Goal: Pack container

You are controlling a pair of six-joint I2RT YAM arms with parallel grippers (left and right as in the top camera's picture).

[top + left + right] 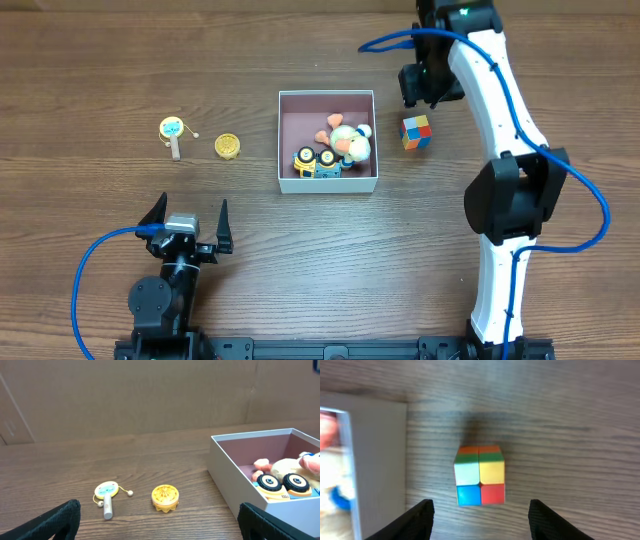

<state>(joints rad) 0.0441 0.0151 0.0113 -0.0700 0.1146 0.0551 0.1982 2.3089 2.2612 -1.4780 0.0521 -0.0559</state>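
The container (pixel 283 140), a square white-walled box with a mauve-pink inside, stands mid-table and holds a plush toy (pixel 349 141) and a yellow toy car (pixel 317 164). It also shows in the left wrist view (pixel 235 475) and the right wrist view (pixel 380 460). A multicoloured cube (pixel 416 131) lies just right of the container; in the right wrist view the cube (pixel 480 475) sits ahead of my open, empty right gripper (pixel 481 520). My right gripper (pixel 430 85) hovers behind the cube. My left gripper (pixel 188 222) is open and empty near the front left.
A small rattle drum with a wooden handle (pixel 173 132) and a round yellow toy (pixel 228 146) lie left of the container; both show in the left wrist view, the drum (pixel 106 495) and the yellow toy (pixel 165 497). A cardboard wall (pixel 150 395) stands behind the table.
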